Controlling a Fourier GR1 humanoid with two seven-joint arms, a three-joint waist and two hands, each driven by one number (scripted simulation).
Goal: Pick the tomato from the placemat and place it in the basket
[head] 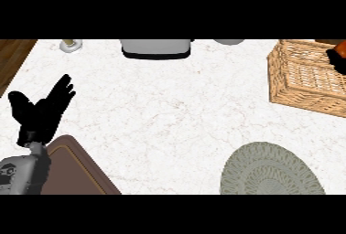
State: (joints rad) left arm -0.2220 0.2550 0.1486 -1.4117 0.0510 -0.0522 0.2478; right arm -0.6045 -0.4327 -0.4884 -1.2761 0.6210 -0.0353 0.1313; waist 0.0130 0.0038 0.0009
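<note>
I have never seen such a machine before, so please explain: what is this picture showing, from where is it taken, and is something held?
The single picture looks steeply down from the robot's head onto a white counter. The left hand, black on a grey forearm, rests open at the left, holding nothing. A round grey placemat lies at lower right, with no tomato on it. A wicker basket stands at upper right; something black and orange shows at its far edge, too cut off to identify.
</note>
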